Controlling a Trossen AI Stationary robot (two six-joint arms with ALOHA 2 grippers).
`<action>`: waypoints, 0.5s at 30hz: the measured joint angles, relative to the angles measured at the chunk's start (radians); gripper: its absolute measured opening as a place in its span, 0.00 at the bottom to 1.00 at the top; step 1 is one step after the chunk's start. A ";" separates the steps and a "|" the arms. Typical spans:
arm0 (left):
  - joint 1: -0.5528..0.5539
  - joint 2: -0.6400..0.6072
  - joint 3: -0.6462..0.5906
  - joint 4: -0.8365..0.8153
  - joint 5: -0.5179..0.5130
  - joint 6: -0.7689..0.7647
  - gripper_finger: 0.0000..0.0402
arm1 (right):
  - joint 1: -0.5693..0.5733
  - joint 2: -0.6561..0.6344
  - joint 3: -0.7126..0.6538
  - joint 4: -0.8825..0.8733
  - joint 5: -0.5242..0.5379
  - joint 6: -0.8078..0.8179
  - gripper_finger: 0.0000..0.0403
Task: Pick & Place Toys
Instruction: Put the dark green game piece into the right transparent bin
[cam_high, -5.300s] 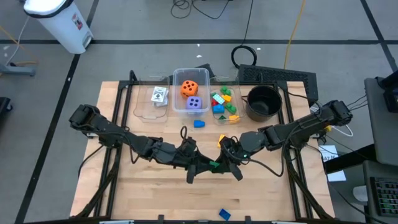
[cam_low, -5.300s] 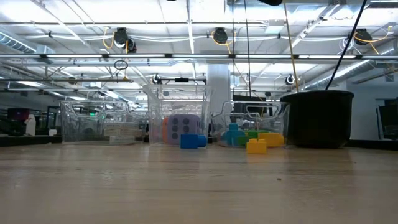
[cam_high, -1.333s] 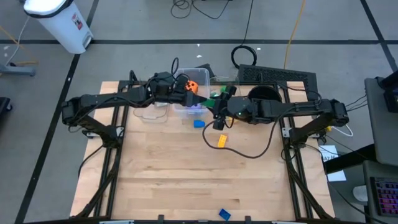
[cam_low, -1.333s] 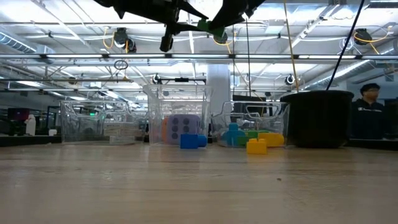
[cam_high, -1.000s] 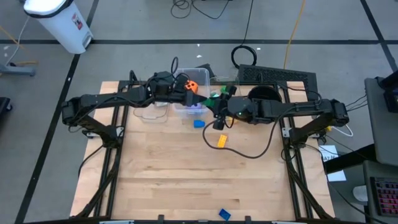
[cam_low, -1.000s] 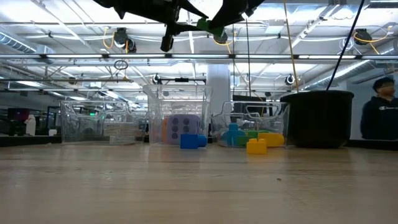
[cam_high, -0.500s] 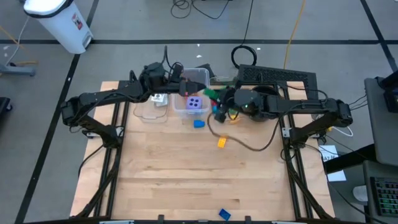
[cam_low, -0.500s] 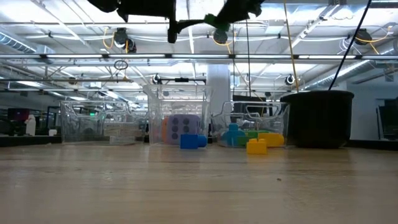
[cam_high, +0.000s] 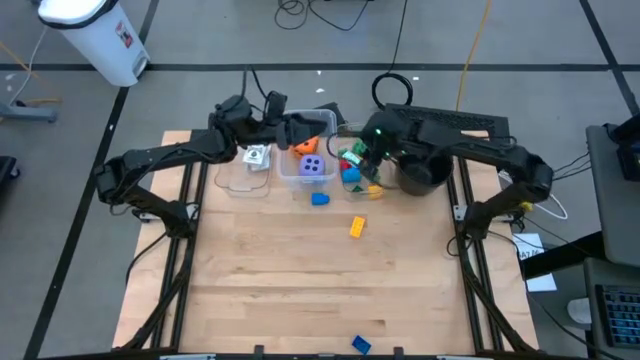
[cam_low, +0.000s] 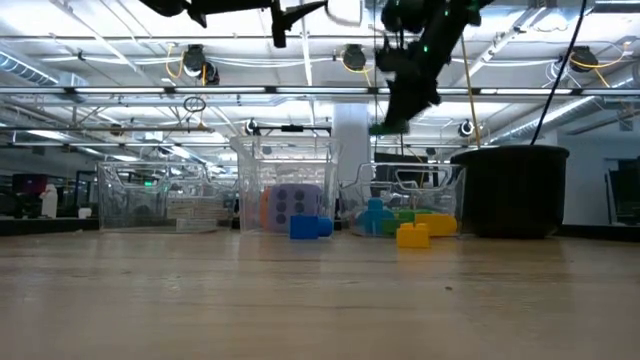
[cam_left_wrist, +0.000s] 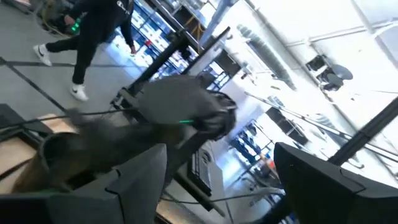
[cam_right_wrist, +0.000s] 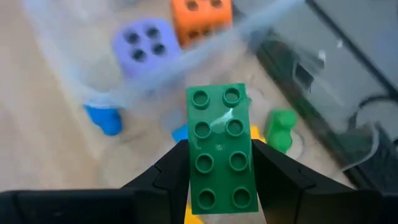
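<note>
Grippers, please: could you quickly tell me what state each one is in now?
Left gripper: open, holding nothing.
Right gripper: closed on the green brick.

Two dark jointed arms, black cables, perhaps matte plastic shells.

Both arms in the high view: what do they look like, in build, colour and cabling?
The left arm and right arm are slim, jointed and matte black, with black cables looping above their wrists. The right gripper has two flat, angular dark fingers.
</note>
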 joint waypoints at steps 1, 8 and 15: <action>-0.001 0.000 0.000 0.001 0.007 -0.002 0.75 | -0.023 0.017 0.000 -0.016 -0.018 0.000 0.34; -0.019 -0.001 0.000 -0.003 0.061 -0.005 0.75 | -0.087 0.143 -0.001 0.005 -0.052 0.036 0.34; -0.064 0.000 0.000 -0.002 0.060 0.013 0.75 | -0.090 0.238 -0.002 0.025 -0.067 0.058 0.34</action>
